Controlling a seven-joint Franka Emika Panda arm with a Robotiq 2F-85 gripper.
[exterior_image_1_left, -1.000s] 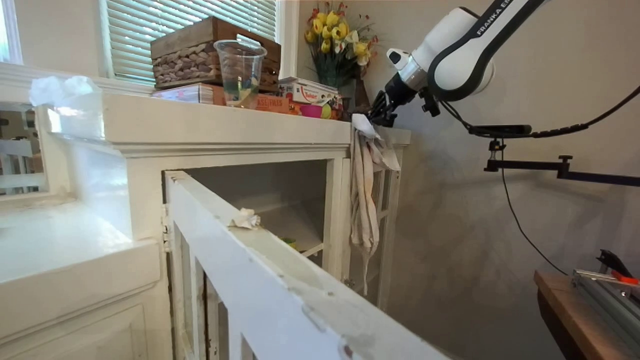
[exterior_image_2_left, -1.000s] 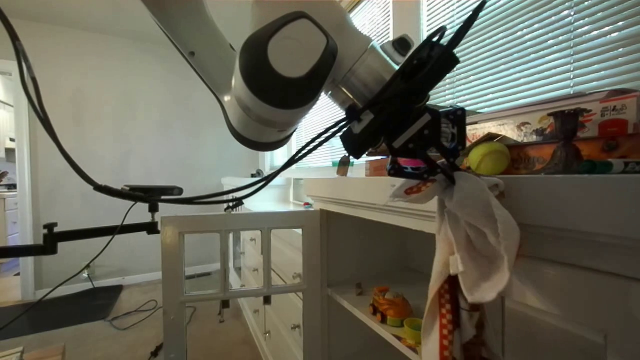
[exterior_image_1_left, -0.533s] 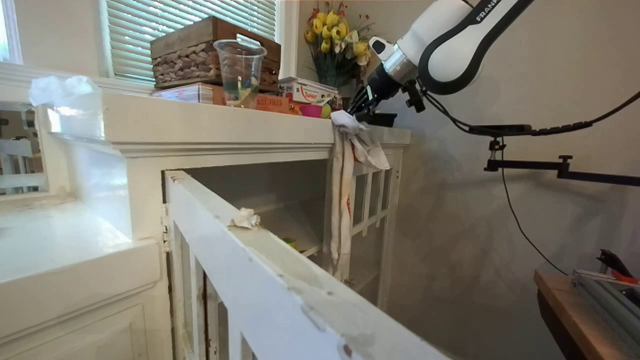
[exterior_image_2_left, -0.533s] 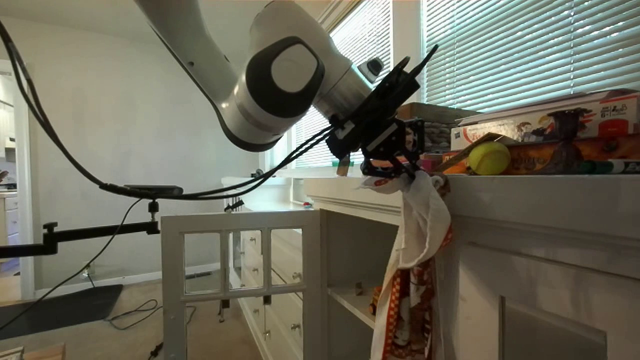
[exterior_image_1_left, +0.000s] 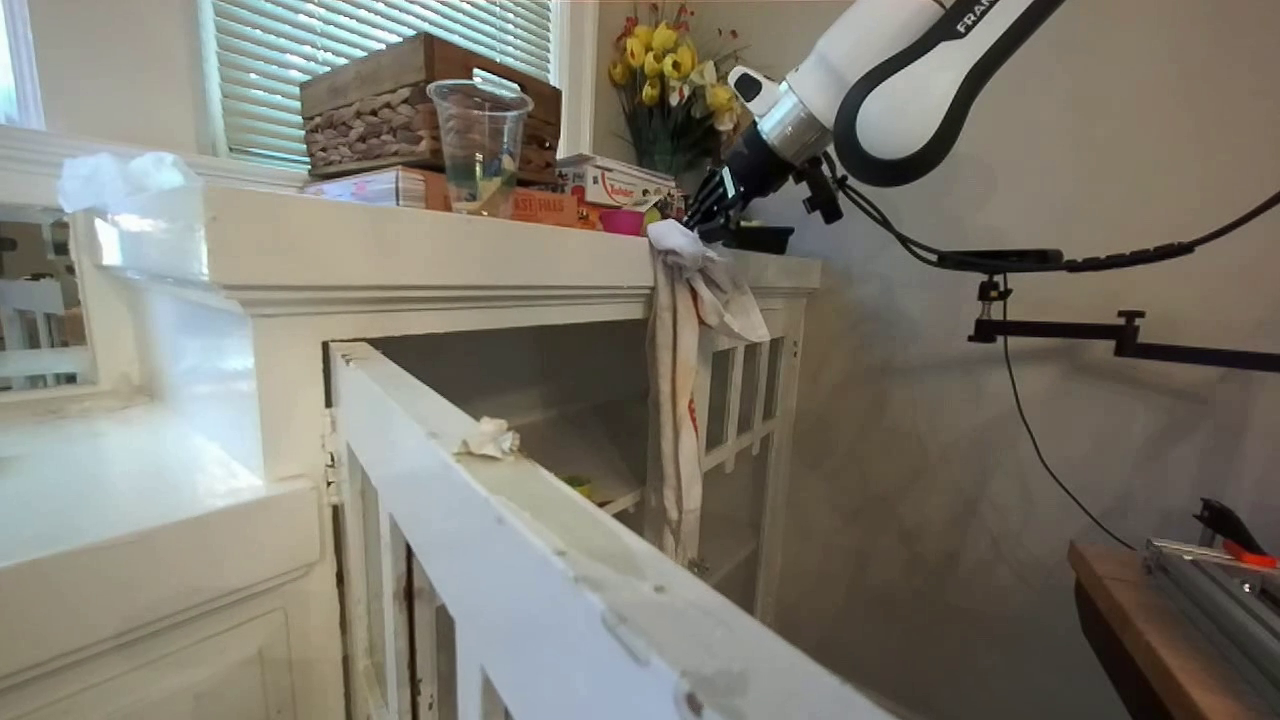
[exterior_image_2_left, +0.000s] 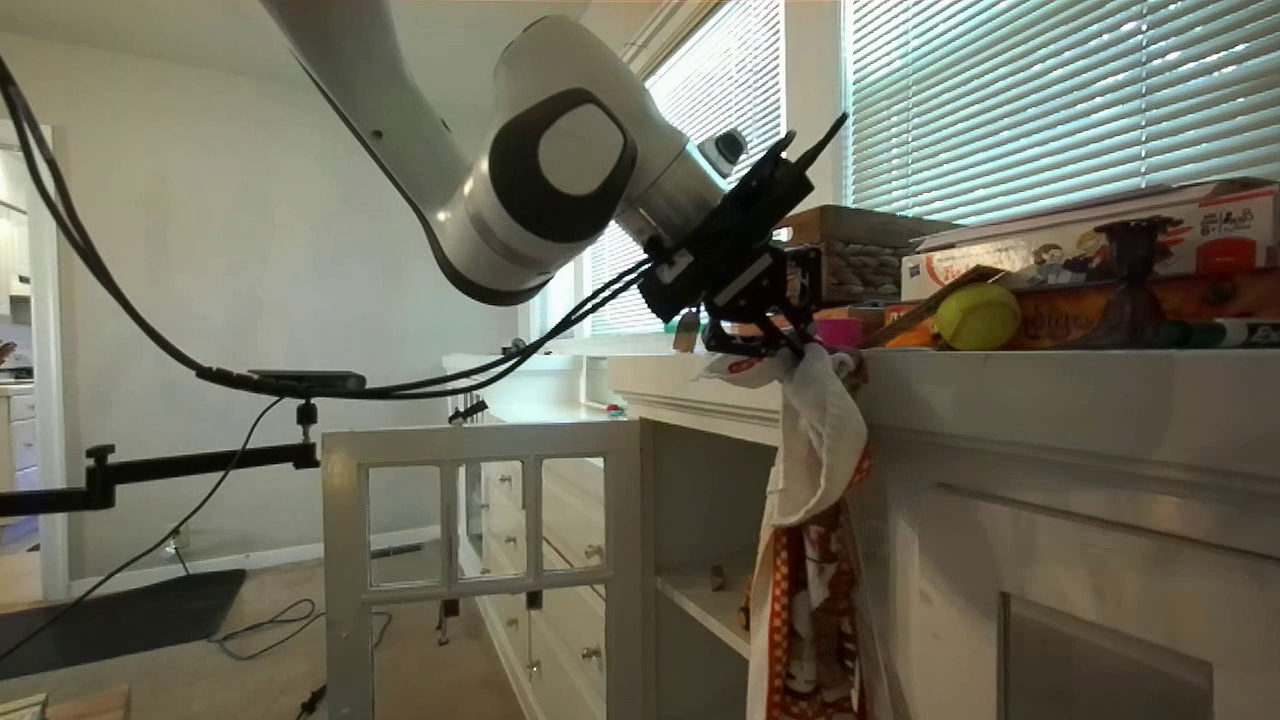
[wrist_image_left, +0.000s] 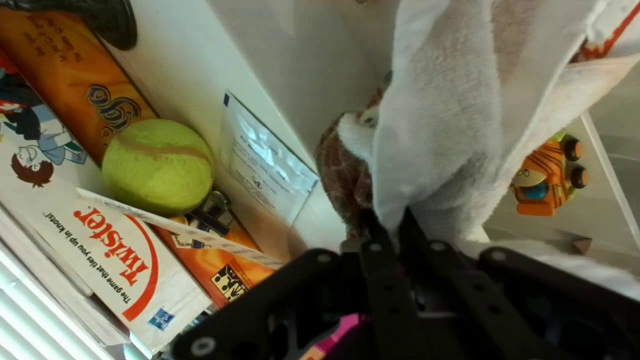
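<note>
And the hand has the towel pinched near its top, long axis hanging straight down below, in front of the worktop.

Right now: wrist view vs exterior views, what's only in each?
Only the wrist view: a flat printed packet beside the tennis ball, on the cabinet top.

Only the exterior views: the robot arm and wooden crate in both; yellow flowers and a clear cup in an exterior view.

All three: the gripper shut on the hanging towel, the tennis ball and the Twister box.
</note>
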